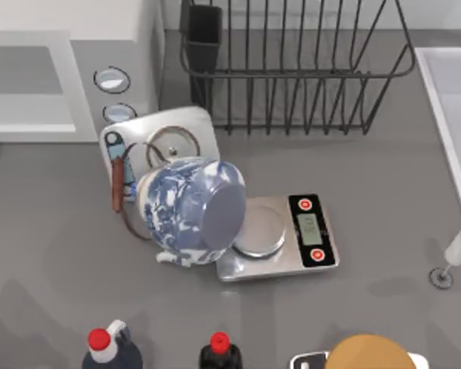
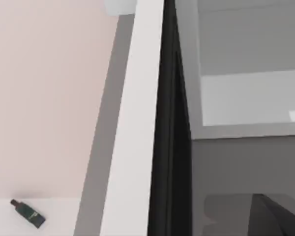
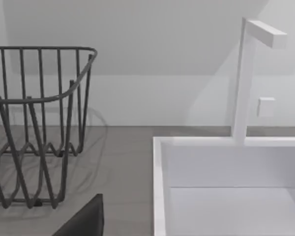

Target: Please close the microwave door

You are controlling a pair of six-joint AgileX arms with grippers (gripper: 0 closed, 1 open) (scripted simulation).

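The big white-grey box microwave (image 1: 100, 54) is seen at the upper left of the top view, w/ two round white-rimmed dials on its grey control strip. The microwave's open front, a thick white frame round a grey and white cavity, is set at the far upper left, just left of that strip. The door is swung open, out to the left. In the left wrist view a long white edge (image 2: 132, 123) is seen beside a narrow black strip.

A dark wedge of the left gripper (image 2: 273, 219) is seen at the lower right of the left wrist view. A dark part of the right gripper (image 3: 86, 221) is seen at the bottom of the right wrist view. For both, grip state cannot be told, and nothing is seen held.

Approx. centre of the top view, a blue-and-white patterned ceramic jar (image 1: 190, 211) is laid on its side, overlapping a small steel scale w/ red buttons (image 1: 292, 238). A black wire dish rack (image 1: 292, 69) is placed at the top centre, and a white sink (image 1: 446, 100) at the right edge.
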